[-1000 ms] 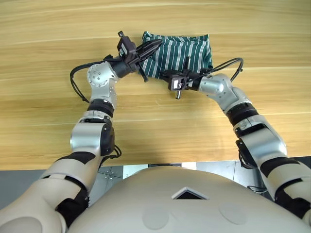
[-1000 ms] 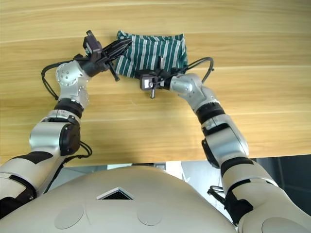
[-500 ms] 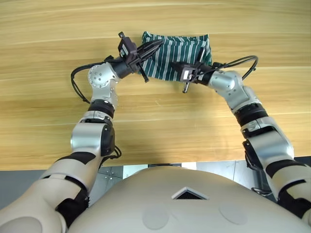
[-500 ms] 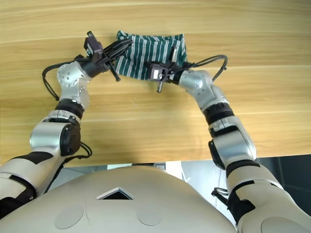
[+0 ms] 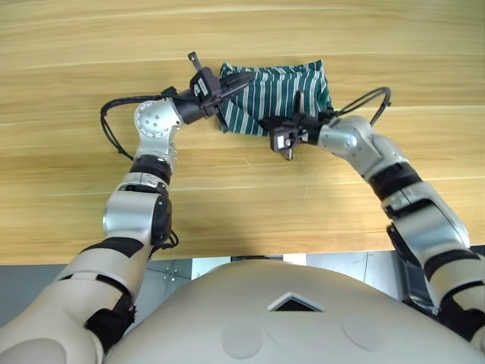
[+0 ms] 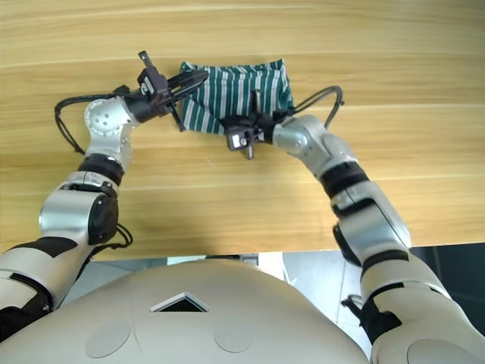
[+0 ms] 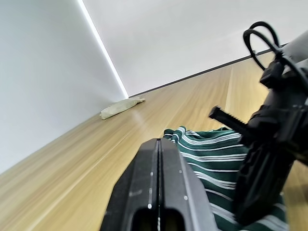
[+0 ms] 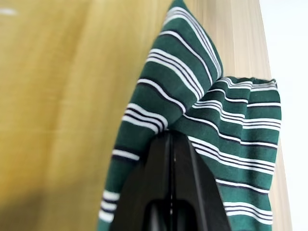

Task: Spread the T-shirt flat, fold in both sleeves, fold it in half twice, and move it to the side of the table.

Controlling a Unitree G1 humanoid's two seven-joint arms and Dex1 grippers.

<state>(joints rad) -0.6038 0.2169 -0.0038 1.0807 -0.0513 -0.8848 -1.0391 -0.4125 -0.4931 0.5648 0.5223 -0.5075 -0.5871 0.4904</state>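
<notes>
Left eye view gives me the T-shirt (image 5: 284, 89) already down to a small striped packet, so I judge the folding done and the step in hand to be carrying it to the side of the surface (image 5: 91, 45). The left gripper (image 5: 248, 74) lies across the packet's left edge with its fingers together. From its wrist view I cannot make out any cloth between them; the shirt sits just beyond the tip. The right gripper (image 8: 168, 137) comes in at the near edge, fingers closed on a pinch of striped cloth that rises around the tip.

For the next move I would want both grips sure before shifting anything. With one side loose, the layers would likely drag open as the packet travels. A low, level carry with both arms moving together should suit it.

Both arms crowd the packet, so they stand close enough to foul each other. Far beyond the left gripper a small pale bundle (image 7: 121, 107) lies by the wall, well apart from the shirt.
</notes>
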